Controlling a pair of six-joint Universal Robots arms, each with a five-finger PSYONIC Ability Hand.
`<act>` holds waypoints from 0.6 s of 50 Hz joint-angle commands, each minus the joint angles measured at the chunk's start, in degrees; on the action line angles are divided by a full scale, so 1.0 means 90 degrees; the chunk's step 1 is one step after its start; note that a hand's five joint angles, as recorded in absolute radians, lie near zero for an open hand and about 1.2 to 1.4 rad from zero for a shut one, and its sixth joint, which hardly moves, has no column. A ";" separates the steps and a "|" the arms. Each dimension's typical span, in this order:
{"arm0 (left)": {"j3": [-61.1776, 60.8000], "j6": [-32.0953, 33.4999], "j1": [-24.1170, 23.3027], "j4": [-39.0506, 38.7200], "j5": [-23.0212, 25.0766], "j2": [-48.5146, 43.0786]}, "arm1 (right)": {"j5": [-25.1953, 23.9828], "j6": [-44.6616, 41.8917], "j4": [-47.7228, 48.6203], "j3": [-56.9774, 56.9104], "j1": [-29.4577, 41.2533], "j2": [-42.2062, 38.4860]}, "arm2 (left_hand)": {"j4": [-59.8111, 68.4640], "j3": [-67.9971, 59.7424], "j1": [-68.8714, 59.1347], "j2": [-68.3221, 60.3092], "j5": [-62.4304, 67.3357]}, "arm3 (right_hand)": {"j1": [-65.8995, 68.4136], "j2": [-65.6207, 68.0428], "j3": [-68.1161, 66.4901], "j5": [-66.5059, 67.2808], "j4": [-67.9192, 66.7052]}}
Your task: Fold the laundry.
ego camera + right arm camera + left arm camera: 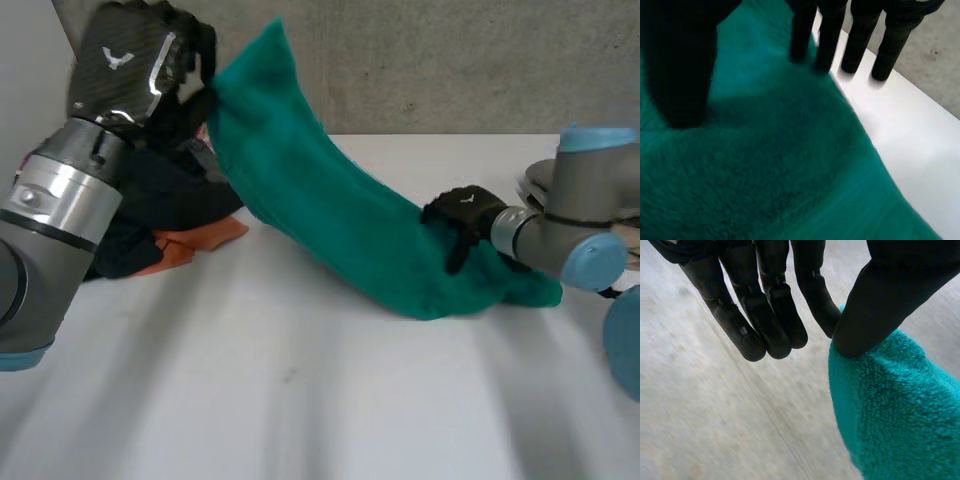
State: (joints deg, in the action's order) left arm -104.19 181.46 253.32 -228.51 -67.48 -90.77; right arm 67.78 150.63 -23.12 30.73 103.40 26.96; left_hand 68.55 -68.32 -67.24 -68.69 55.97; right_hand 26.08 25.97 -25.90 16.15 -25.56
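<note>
A teal towel [330, 220] is pinched aloft by the left hand [125, 60] and pinned by the right hand [465, 212], fingers straight; it should be drawn taut.

Head camera sits behind and between the arms, looking down over the white table [300, 400] toward the grey wall [450, 60]. Left wrist camera looks along the left hand [767, 315], tight on the teal towel [890, 415]. Right wrist camera peers past the right hand [680, 60], close over that same towel, shared by all three views.
</note>
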 commanded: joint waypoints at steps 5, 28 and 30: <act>0.0081 -0.0465 0.0456 -0.0471 -0.0187 -0.0421 | 0.1287 0.0997 0.1806 -0.0455 0.0093 0.0538 | 0.1272 -0.1297 -0.1418 -0.1257 0.1559 | 0.5991 0.6004 -0.6012 0.5983 -0.6049; 0.2134 0.0844 0.0017 0.3055 -0.1282 -0.2600 | 0.0312 0.1341 0.1201 0.4405 0.0073 0.4513 | -0.1671 0.1646 0.1525 0.1686 -0.1384 | 0.5991 0.6004 -0.6012 0.5983 -0.6049; 0.1987 0.0863 -0.0177 0.3153 -0.1252 -0.2736 | 0.0107 0.1106 0.1366 0.4835 0.0103 0.4699 | -0.3629 0.3604 0.3483 0.3644 -0.3342 | 0.5991 0.6004 -0.6012 0.5983 -0.6049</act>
State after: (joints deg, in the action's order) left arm -81.81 188.34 254.75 -204.31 -80.65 -113.49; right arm 73.89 165.32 -10.98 58.45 103.68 63.83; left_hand 51.95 -52.07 -49.52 -51.89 41.89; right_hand 63.36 67.20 -68.19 55.24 -68.40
